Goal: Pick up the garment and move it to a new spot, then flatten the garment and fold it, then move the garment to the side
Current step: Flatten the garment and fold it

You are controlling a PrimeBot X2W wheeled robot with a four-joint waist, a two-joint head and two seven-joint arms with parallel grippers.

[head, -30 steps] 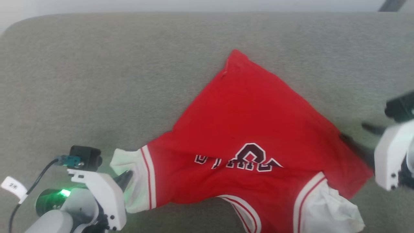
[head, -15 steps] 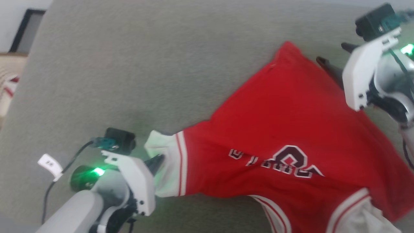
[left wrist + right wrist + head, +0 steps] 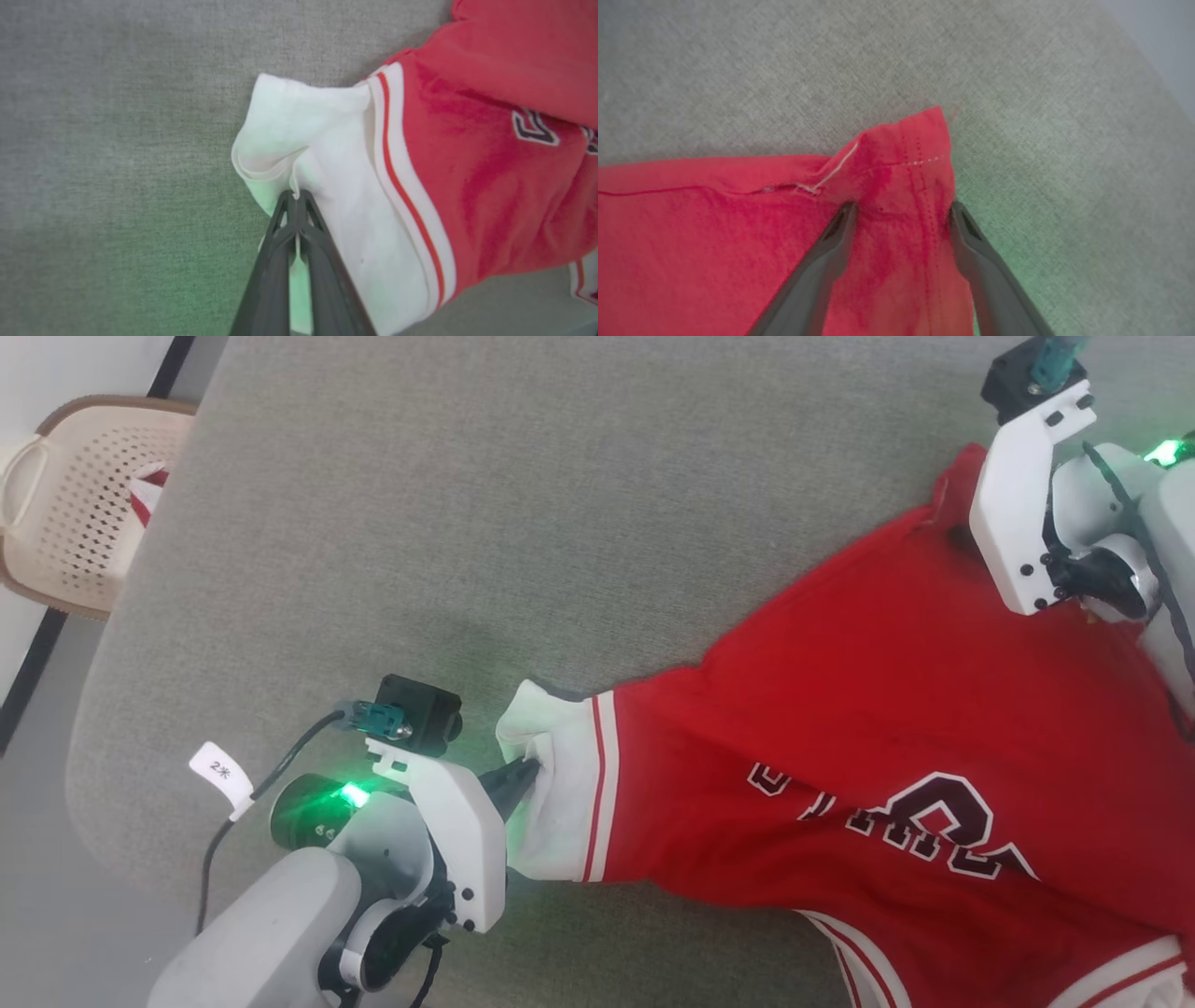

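Note:
The garment (image 3: 868, 709), a red jersey with white sleeves, striped trim and black lettering, lies spread on the grey cushion (image 3: 467, 523). My left gripper (image 3: 525, 775) is shut on the white sleeve (image 3: 327, 140), pinching a fold of its edge (image 3: 294, 196). My right gripper (image 3: 901, 210) stands open over the jersey's far red hem corner (image 3: 920, 135), one finger pressing the cloth, the other at its edge. In the head view the right wrist (image 3: 1027, 513) covers that corner and its fingertips are hidden.
A beige perforated basket (image 3: 75, 504) with some cloth inside stands on the floor off the cushion's far left corner. Bare grey cushion stretches left of and beyond the jersey. The cushion's left edge (image 3: 121, 644) drops to the floor.
The head camera has swung, so the scene has shifted right. My right gripper moved from the jersey's right edge up to its far corner. The left gripper still grips the sleeve.

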